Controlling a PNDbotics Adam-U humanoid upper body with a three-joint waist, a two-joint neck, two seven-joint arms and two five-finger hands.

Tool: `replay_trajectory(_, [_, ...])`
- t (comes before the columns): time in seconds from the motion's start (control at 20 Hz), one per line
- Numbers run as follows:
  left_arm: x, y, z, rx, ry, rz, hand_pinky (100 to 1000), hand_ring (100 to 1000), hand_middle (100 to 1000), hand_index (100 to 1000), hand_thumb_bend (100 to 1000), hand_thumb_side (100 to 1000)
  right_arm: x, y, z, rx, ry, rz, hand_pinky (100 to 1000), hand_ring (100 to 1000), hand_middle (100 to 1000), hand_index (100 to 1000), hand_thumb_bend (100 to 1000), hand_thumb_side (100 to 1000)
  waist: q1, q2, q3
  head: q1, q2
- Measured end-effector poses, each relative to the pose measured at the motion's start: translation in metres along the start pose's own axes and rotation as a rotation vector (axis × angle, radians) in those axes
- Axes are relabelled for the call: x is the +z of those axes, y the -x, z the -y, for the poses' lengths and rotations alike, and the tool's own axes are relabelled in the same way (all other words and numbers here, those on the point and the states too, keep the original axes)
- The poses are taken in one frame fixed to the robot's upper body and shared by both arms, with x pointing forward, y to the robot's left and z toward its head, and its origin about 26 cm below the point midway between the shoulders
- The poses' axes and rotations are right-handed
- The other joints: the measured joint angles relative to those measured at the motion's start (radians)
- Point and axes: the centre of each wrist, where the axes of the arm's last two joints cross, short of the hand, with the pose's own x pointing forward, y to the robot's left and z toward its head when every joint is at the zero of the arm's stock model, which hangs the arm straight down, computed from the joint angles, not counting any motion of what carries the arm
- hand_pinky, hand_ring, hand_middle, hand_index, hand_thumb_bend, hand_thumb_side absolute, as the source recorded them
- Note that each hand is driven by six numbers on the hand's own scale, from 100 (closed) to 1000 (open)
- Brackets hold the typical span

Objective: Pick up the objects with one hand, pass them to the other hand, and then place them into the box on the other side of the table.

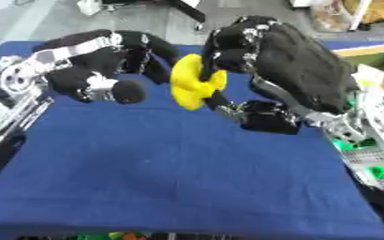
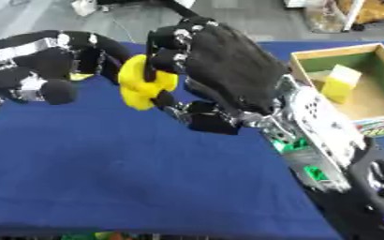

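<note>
Yellow and lumpy, the toy point(image 2: 146, 89) hangs above the far middle of the table point(image 1: 179, 178), up off the blue cloth. The right hand point(image 2: 220, 65) holds it from its three o'clock side, fingers point(image 2: 166, 58) curled over the top edge and the thumb tucked beneath, so the toy is pinched between them. At the toy's nine o'clock the left hand point(image 1: 105, 70) sits close, its dark fingers bent toward the toy; whether they touch it I cannot tell from where I stand. The fingers there look partly curled, holding nothing I can make out.

Off toward three o'clock, at the table's right edge, stands the box point(image 2: 374, 51), its walls pale wood-coloured and its inside green, with a yellow block point(image 2: 340, 83) lying in it.
</note>
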Motion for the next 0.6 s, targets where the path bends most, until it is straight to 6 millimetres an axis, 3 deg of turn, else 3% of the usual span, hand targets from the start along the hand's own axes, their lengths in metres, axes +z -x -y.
replay_trajectory(0.3, [0.028,0.020,-0.015,-0.044,-0.203,-0.086,794,751,775,855,700,586,0.021,0.018,0.004,0.063,-0.015,-0.094,672,562,574,429,178,100,-0.001,0.000,-0.002,0.000,0.000])
replay_trajectory(0.6, [0.056,0.042,-0.024,-0.040,-0.409,-0.151,786,740,762,844,689,585,0.059,0.046,0.015,0.198,-0.028,-0.291,671,562,569,409,192,100,-0.002,0.000,-0.003,0.000,0.000])
